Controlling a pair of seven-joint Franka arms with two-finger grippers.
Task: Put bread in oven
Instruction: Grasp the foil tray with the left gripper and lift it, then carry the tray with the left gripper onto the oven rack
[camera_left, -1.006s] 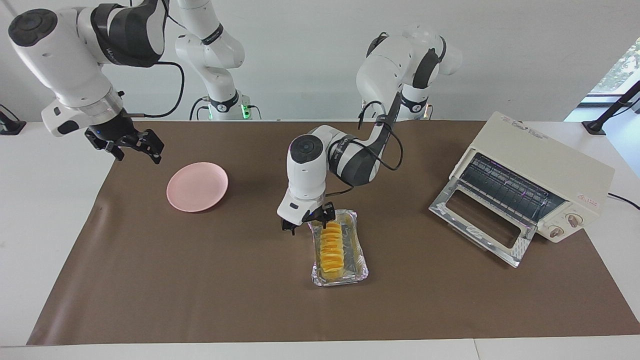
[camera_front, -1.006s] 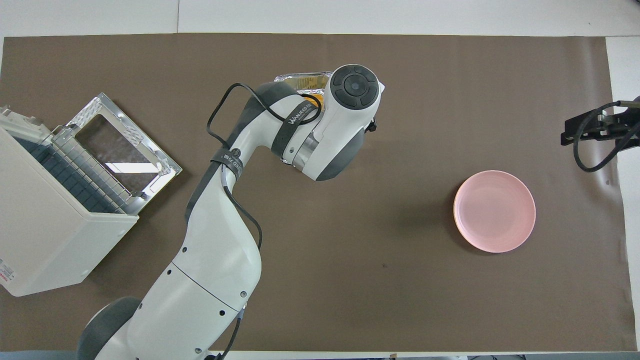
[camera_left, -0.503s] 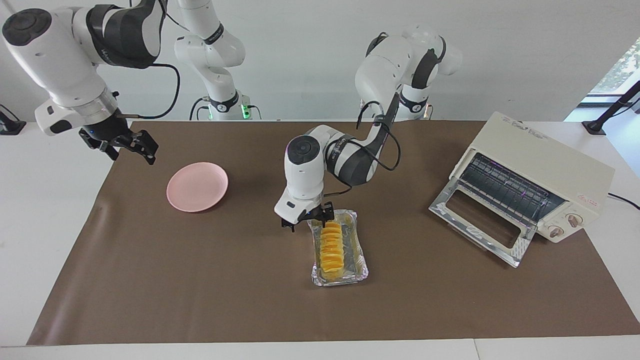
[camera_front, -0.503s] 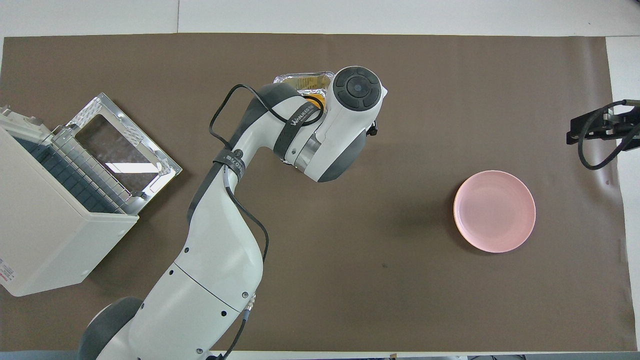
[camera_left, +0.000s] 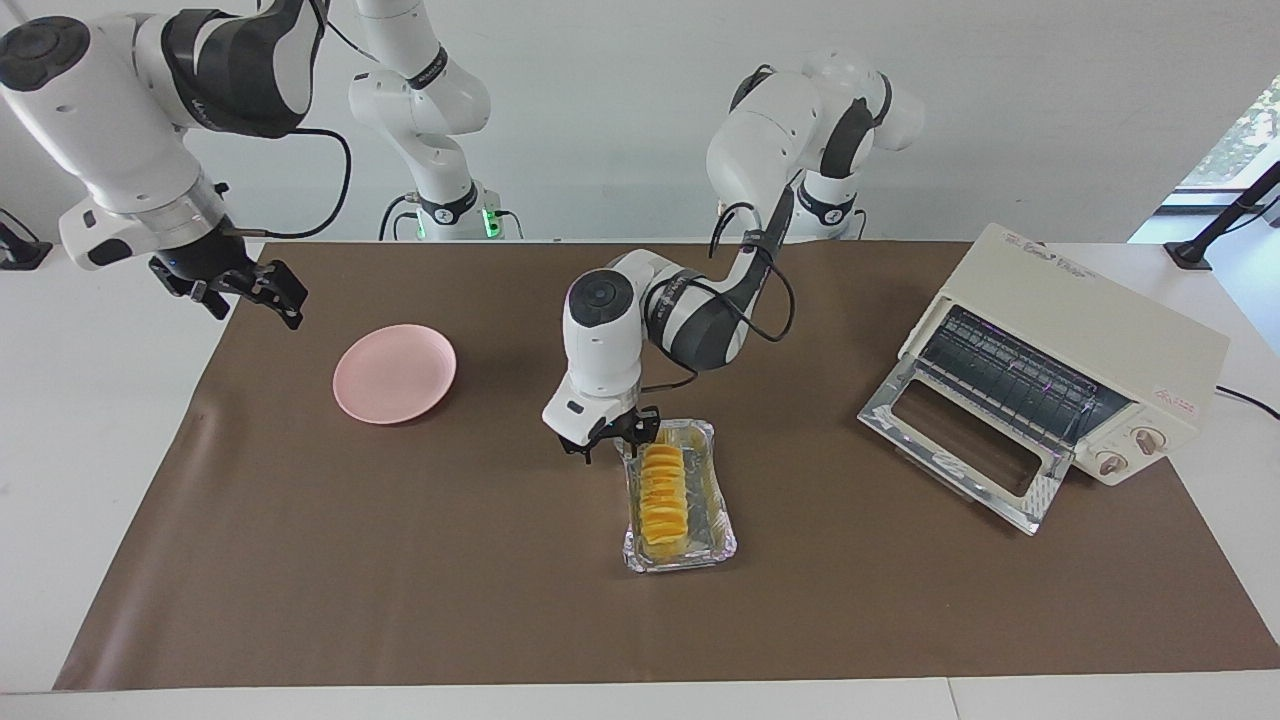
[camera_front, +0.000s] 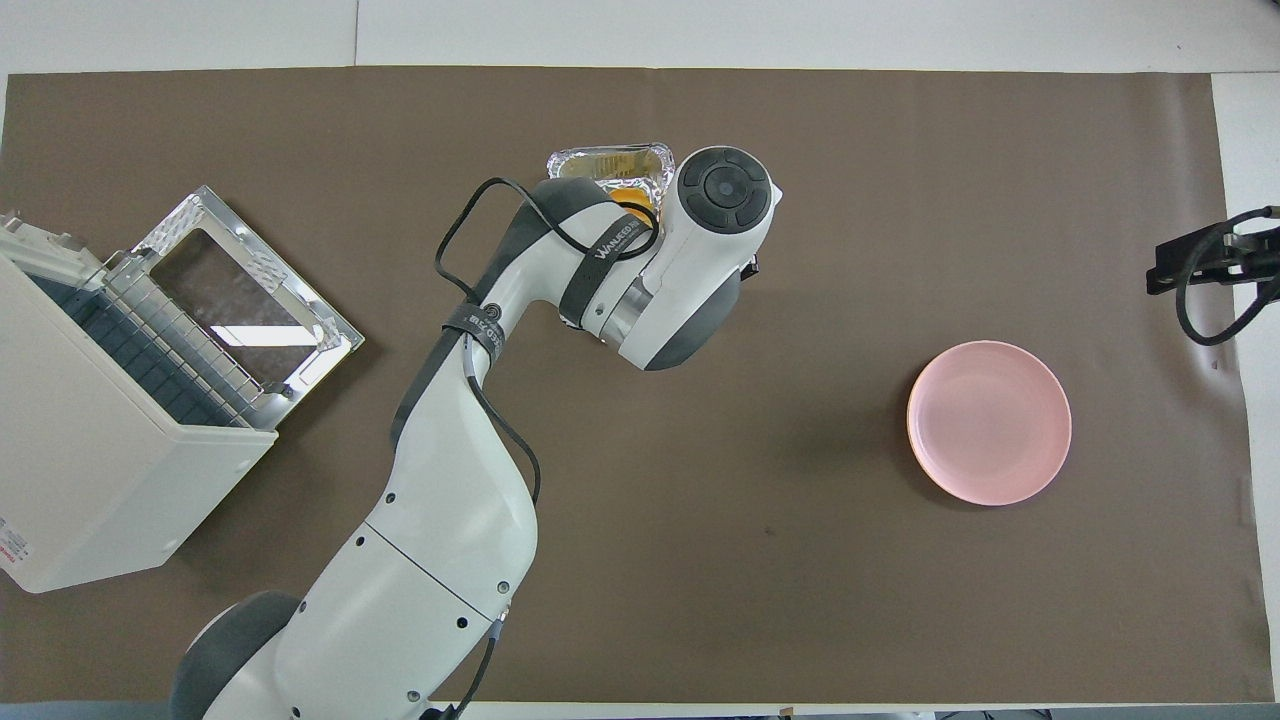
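Note:
The bread (camera_left: 662, 495), a ridged yellow-orange loaf, lies in a crinkled foil tray (camera_left: 722, 515) at the middle of the table. My left gripper (camera_left: 610, 445) is open and hangs low at the tray's corner nearest the robots, toward the right arm's end, beside the loaf's end. In the overhead view the left arm covers most of the tray (camera_front: 610, 158), and only a sliver of the bread (camera_front: 626, 196) shows. The cream-white oven (camera_left: 1090, 340) stands at the left arm's end with its glass door (camera_left: 960, 450) folded down open. My right gripper (camera_left: 245, 290) is open and empty in the air, off the pink plate.
A round pink plate (camera_left: 395, 373) lies toward the right arm's end, also seen in the overhead view (camera_front: 988, 422). The oven (camera_front: 90, 470) and its open door (camera_front: 240, 290) fill the middle of that view's left side. A brown mat (camera_left: 400, 560) covers the table.
My left gripper has shifted a little toward the right arm's end at the tray's corner. My right gripper has drawn away from the plate toward its end of the table.

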